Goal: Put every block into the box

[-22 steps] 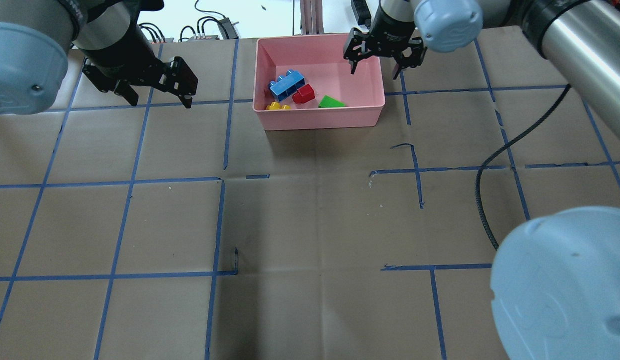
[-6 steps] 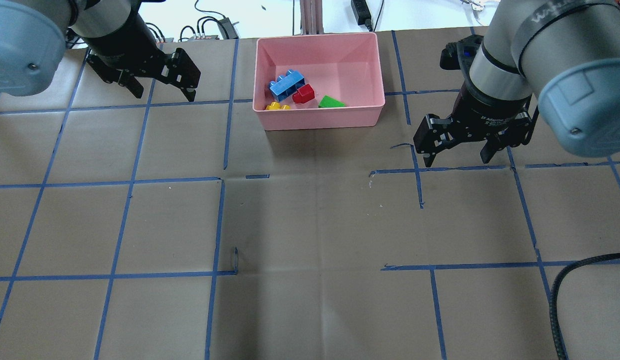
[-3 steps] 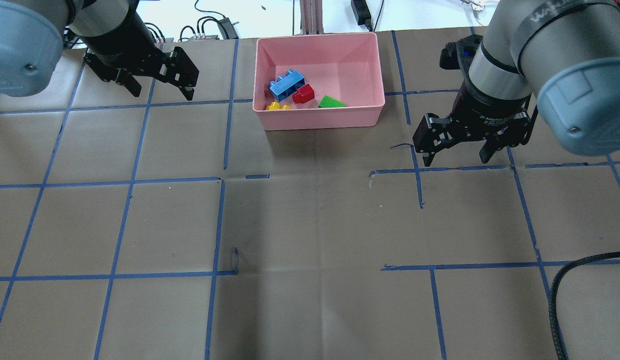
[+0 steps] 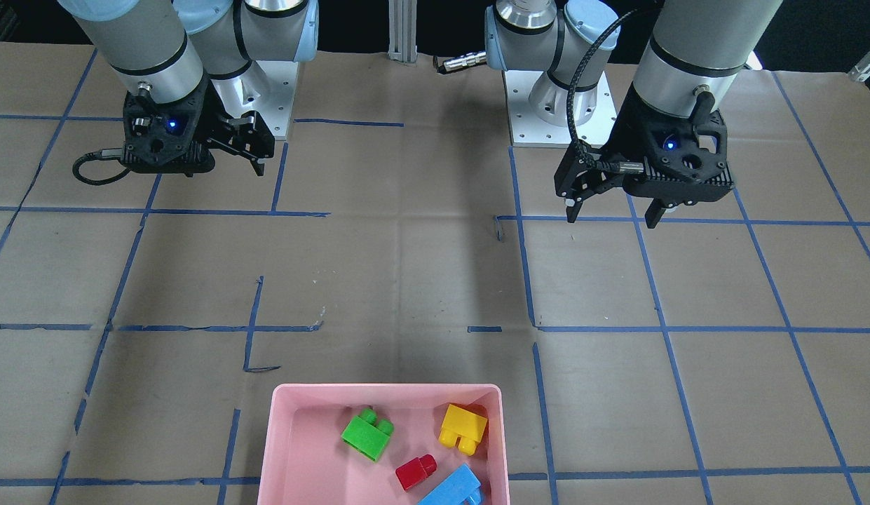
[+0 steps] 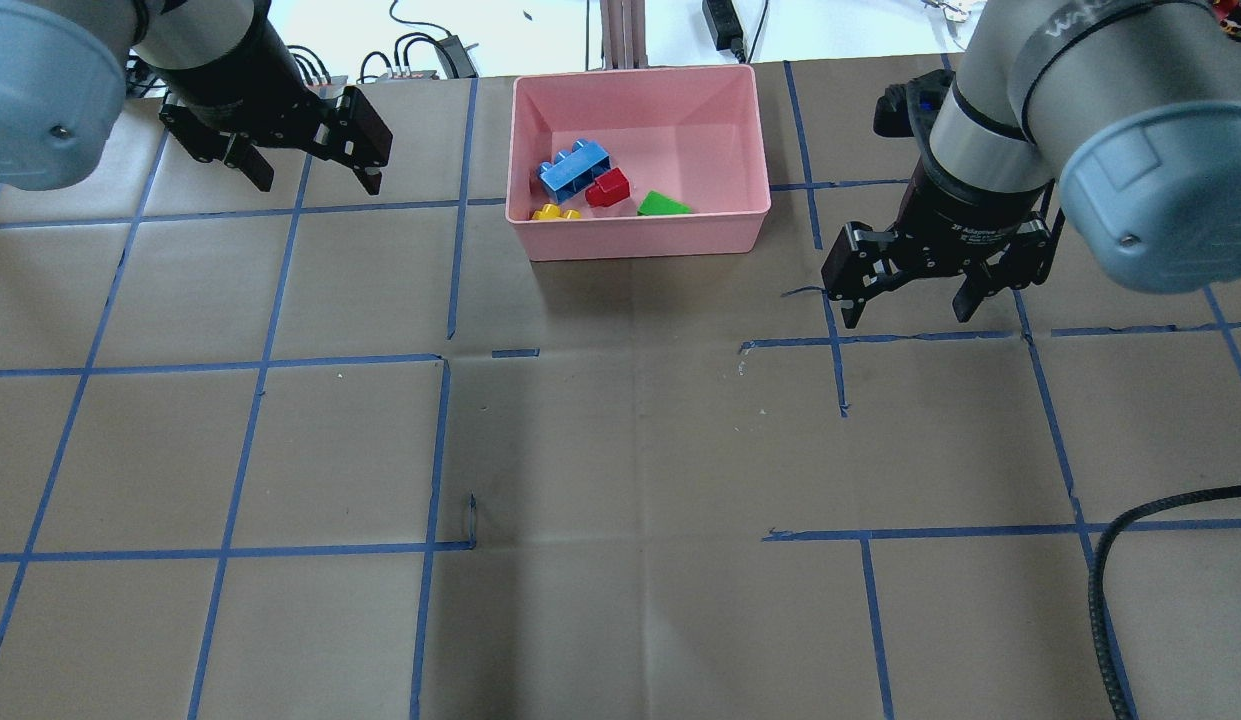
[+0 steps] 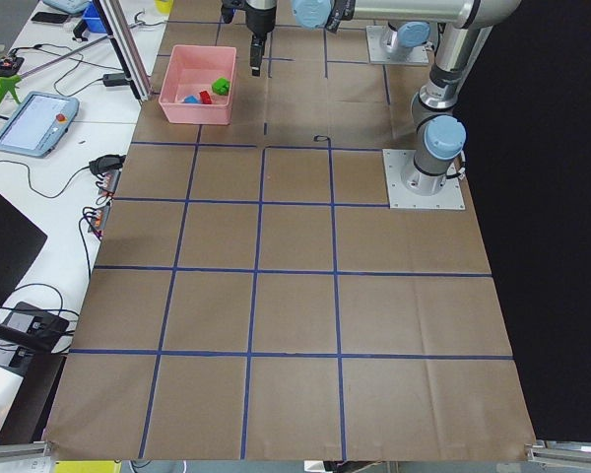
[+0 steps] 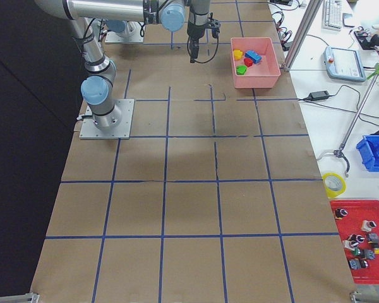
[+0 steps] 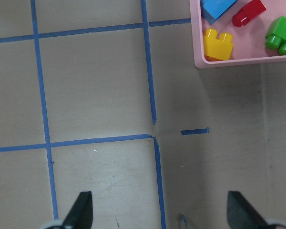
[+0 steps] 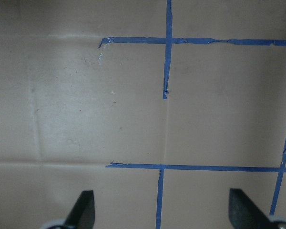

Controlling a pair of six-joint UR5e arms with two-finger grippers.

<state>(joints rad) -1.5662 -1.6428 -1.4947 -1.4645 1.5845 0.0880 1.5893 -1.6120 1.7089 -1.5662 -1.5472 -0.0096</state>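
Though shallow, the pink box (image 5: 640,236) holds 4 blocks (image 5: 608,187).

The shallow pink plastic tray (image 5: 640,235), mid far edge of my brown paper-covered tabletop (image 5: 620,450), is the one obstacle. Open room flanks it and runs to the near edge.

glossy plastic blocks (image 5: 574,168), smooth plastic box (image 5: 640,240), matt paper tabletop (image 5: 620,450)
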